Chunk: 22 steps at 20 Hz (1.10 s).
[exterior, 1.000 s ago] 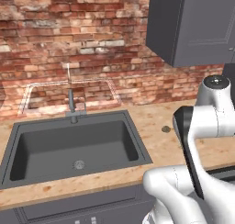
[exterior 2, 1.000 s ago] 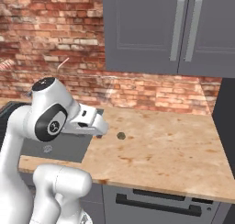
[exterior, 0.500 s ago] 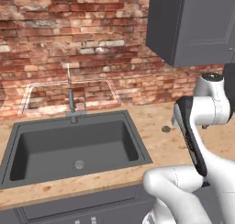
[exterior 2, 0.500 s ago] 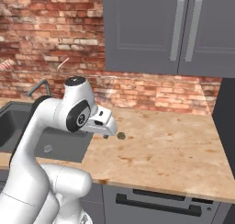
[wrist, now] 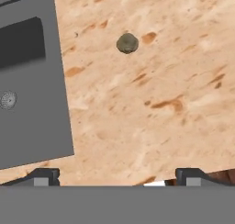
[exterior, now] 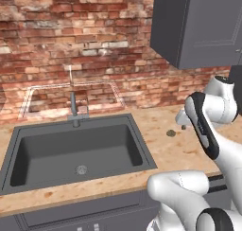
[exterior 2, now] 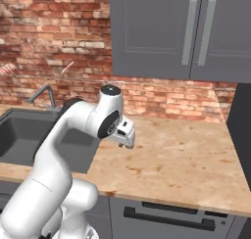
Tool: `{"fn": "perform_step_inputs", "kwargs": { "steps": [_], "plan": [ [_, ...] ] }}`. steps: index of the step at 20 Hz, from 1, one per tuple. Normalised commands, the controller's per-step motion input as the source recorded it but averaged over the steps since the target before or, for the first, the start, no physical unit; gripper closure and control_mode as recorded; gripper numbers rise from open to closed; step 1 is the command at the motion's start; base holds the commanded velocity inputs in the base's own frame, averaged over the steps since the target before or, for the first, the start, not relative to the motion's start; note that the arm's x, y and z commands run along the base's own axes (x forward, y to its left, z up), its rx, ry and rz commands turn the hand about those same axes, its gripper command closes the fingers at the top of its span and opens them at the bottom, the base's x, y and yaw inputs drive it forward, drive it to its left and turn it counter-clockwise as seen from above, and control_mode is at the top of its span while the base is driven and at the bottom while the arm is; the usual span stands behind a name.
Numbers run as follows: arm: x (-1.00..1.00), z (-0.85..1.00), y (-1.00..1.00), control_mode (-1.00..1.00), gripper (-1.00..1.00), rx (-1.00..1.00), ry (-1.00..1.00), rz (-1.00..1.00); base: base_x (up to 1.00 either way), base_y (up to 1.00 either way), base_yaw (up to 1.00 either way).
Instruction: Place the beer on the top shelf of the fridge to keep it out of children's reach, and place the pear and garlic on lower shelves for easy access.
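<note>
Counter [wrist: 151, 122] is speckled beige, with the dark grey sink [exterior: 75, 149] sunk into it below the brick wall [exterior: 71, 40]. Gripper [wrist: 117, 176] hangs over bare counter, jaws spread wide, nothing between its 2 fingertips. Garlic [wrist: 127, 43] sits alone on the counter, just beside the sink edge, well apart from the fingers.

— What setting is shown?
— A kitchen: a red brick wall [exterior: 71, 31] fills the upper left, a dark grey sink [exterior: 75, 152] with 1 faucet [exterior: 73, 102] sits in a speckled wooden counter [exterior 2: 186, 159], and grey wall cupboards [exterior 2: 181, 32] hang at upper right.
</note>
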Motion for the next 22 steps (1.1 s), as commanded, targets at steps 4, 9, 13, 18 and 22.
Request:
{"fn": "perform_step_inputs", "kwargs": {
  "steps": [4, 9, 13, 18, 22],
  "plan": [
    [0.42, -0.3, -0.11, -1.0, -1.0, 0.14, -0.01, 0.0, 0.0, 0.0, 0.0],
    [0.37, -0.36, -0.04, -1.0, -1.0, 0.11, 0.0, 0.0, 0.0, 0.0, 0.0],
    [0.42, -0.32, 0.0, -1.0, -1.0, 0.07, 0.0, 0.0, 0.0, 0.0, 0.0],
    [0.39, -0.33, 0.0, -1.0, -1.0, 0.01, 0.0, 0.0, 0.0, 0.0, 0.0],
    [0.35, -0.27, 0.0, -1.0, -1.0, 0.0, 0.0, 0.0, 0.0, 0.0, 0.0]
  ]
}}
